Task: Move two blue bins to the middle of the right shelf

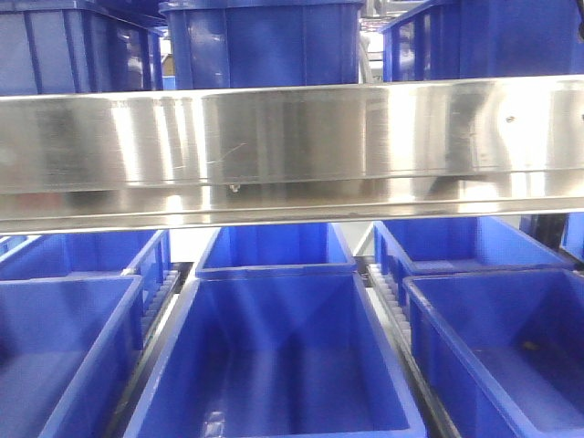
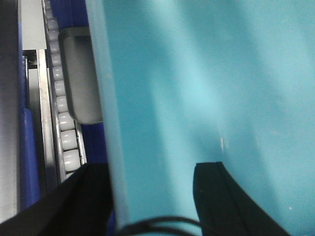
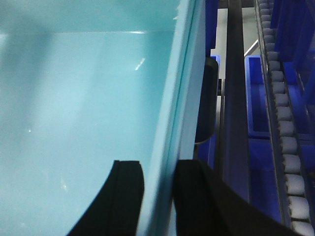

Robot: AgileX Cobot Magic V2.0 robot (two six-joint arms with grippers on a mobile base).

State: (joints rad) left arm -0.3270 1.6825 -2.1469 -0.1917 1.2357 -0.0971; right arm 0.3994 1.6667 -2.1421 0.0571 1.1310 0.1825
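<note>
Blue bin [image 3: 74,123]: empty, stiff plastic, likely light, smooth-walled; hold by the rims. Grip: right pincer [image 3: 160,166] clamped on its wall; left pincer [image 2: 152,169] astride the opposite wall, closure cannot be told. The bin lies between both.

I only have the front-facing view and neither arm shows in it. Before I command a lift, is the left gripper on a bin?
Observer: The left gripper has one of its jaws outside a bin wall and the other inside. I cannot tell whether it is clamped.
Operator: And the right one?
Observer: The right gripper straddles a bin wall too, and its jaws appear closed against both sides.
Operator: Is anything next to the bin?
Observer: A roller track runs along the outer side of the wall, close to the left gripper.
</note>
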